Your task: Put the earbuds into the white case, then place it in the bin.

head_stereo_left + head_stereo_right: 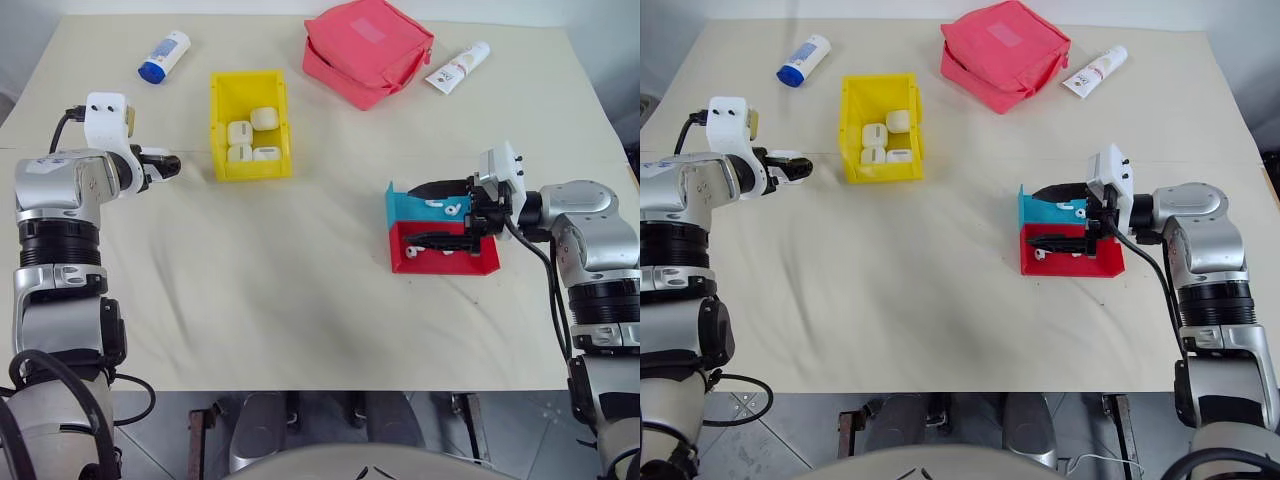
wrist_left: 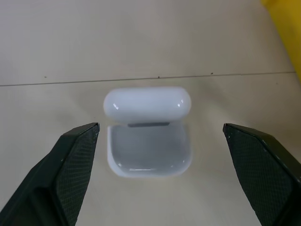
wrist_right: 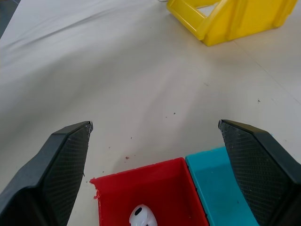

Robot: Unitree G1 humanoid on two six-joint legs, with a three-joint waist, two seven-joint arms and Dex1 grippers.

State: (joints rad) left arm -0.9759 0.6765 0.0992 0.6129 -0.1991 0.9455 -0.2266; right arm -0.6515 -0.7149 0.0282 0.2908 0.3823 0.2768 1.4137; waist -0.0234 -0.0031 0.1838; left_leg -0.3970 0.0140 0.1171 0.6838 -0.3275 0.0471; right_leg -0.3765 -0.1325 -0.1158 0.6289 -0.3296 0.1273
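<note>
A white case (image 2: 149,146) lies on the table with its lid hinged open and its hinge side showing. My left gripper (image 2: 160,126) is open, its fingers (image 2: 70,160) spread wide just short of the case on either side. In the eye views that gripper (image 1: 165,163) hovers just left of the yellow bin (image 1: 222,100), and the hand hides the case. Several closed white cases (image 1: 252,136) lie in the bin. My right gripper (image 1: 438,213) is open over the blue-and-red tray (image 1: 470,265). Earbuds lie in the tray's blue half (image 1: 441,208) and red half (image 3: 142,217).
A blue-capped white bottle (image 1: 165,55) lies at the far left. A pink pouch (image 1: 368,50) and a white tube (image 1: 458,67) sit at the far side. The cloth-covered table (image 1: 300,300) ends at its front edge near me.
</note>
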